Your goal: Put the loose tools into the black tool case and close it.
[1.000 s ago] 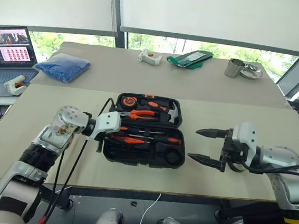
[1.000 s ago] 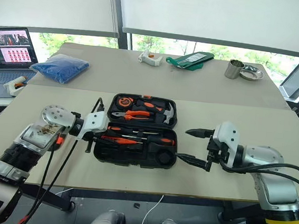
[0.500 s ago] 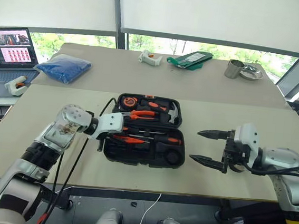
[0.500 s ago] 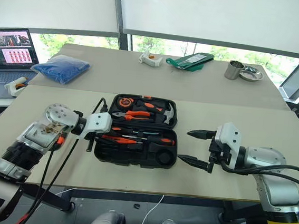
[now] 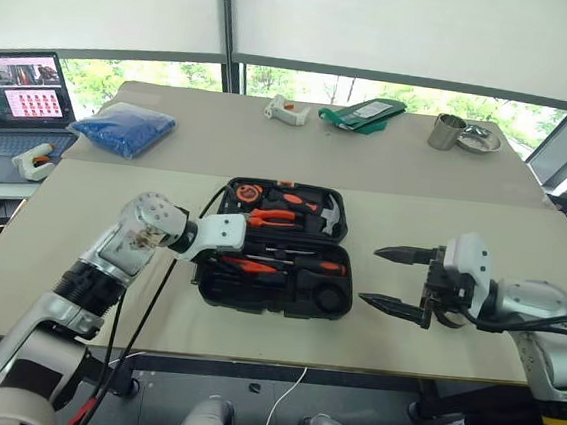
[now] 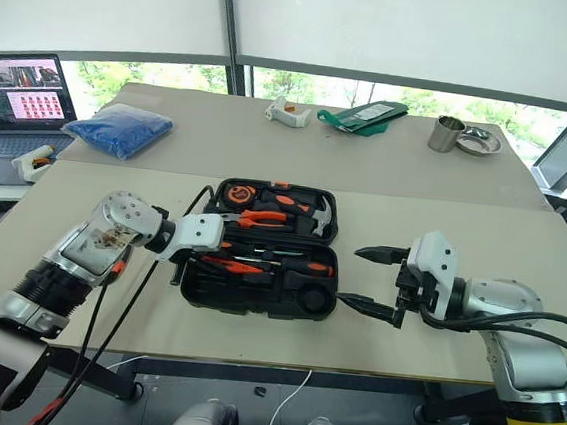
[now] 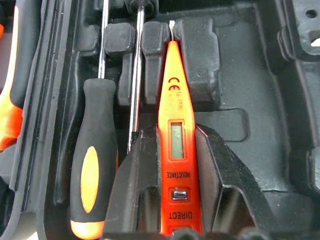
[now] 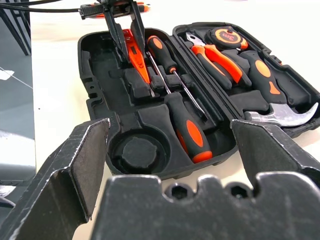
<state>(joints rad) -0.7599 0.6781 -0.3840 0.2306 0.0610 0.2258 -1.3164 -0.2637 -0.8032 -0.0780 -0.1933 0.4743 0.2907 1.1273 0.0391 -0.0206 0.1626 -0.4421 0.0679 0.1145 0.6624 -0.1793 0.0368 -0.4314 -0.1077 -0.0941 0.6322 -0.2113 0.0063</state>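
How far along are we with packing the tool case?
Done: both screwdrivers lie in the open black tool case, beside the hammer and pliers in the other half. In hand: the left gripper holds the orange tester pen over its recess, not yet released. Left: release the pen, put in the orange-and-black tool still on the table left of the case, and close the lid. I can't spot the utility knife. The right gripper waits open beside the case.

Open laptop (image 5: 17, 107) at the far left, blue cloth bundle (image 5: 123, 127) on the far bench (image 5: 390, 152), white tool (image 5: 285, 110), green pouch (image 5: 361, 112), metal cup (image 5: 443, 130) beside a metal dish (image 5: 476, 139), drawn white window blinds (image 5: 422, 30)
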